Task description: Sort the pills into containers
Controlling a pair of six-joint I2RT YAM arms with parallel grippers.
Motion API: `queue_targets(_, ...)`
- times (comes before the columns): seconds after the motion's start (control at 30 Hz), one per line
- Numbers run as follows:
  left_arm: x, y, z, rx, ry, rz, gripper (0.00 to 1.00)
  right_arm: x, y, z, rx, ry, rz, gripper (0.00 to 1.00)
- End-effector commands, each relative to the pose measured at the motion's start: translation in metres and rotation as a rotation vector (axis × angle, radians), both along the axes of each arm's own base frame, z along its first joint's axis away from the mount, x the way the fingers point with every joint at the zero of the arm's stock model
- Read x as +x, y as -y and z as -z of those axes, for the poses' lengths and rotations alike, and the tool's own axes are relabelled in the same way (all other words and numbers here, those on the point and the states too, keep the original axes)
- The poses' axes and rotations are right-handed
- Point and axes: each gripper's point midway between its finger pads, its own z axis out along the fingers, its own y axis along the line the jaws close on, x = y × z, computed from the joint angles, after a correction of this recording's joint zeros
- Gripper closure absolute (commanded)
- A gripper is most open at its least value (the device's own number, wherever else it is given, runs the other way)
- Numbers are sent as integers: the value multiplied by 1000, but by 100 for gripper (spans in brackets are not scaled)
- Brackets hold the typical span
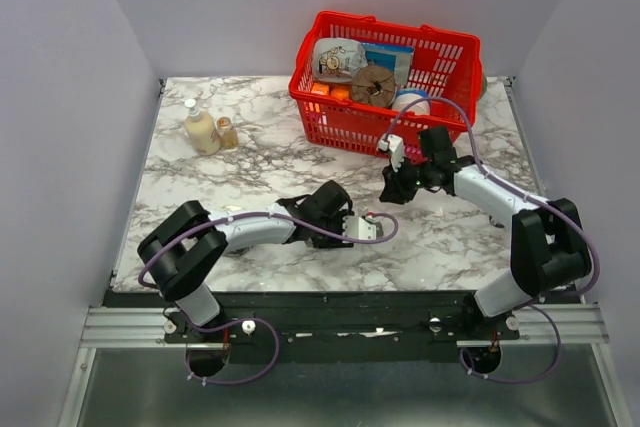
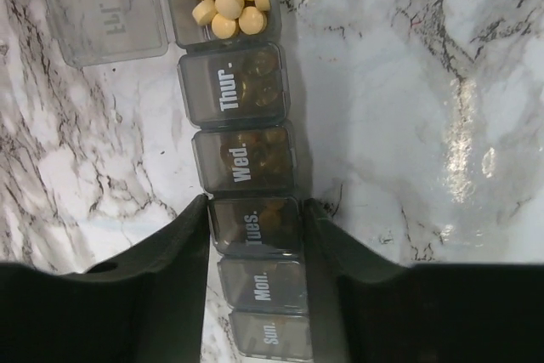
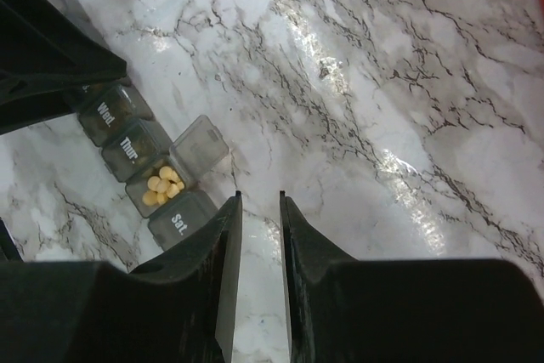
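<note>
The containers are a dark grey strip of day-marked compartments lying on the marble table. The Fri. compartment stands open, its clear lid folded out, with several yellow pills inside. Thur., Wed. and Tues. are closed, with amber pills showing through. My left gripper is shut on the strip at the Tues. compartment, one finger on each long side. The strip also shows in the right wrist view. My right gripper is narrowly open and empty, above bare marble just right of the Sat. end. In the top view the left gripper covers the strip.
A red plastic basket full of packets stands at the back right, just behind the right gripper. Two small bottles stand at the back left.
</note>
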Motion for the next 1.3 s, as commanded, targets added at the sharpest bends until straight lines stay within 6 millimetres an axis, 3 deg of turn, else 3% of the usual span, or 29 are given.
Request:
queue_targets(0.0, 1, -13, 10, 68, 19, -28, 75, -1, -9, -2, 10, -25, -9, 68)
queue_targets(0.17, -6, -8, -4, 0, 28, -6, 93, -8, -14, 1, 31, -66, -17, 69)
queue_targets(0.37, -15, -3, -22, -86, 57, 14, 100, -8, -17, 16, -24, -83, 5, 71)
queue_targets(0.6, -24, 2, -34, -143, 60, 37, 100, -10, -19, 24, -60, -109, 6, 72)
queue_targets(0.8, -30, 7, -43, -185, 54, 59, 100, -17, -30, 19, -27, -130, -37, 72)
queue_targets(1.03, -32, 10, -42, -193, 25, 57, 100, -45, -53, -1, 98, -176, -185, 72)
queue_targets(1.27, -27, 10, -33, -165, -38, 5, 100, -69, -57, -16, 153, -170, -308, 73)
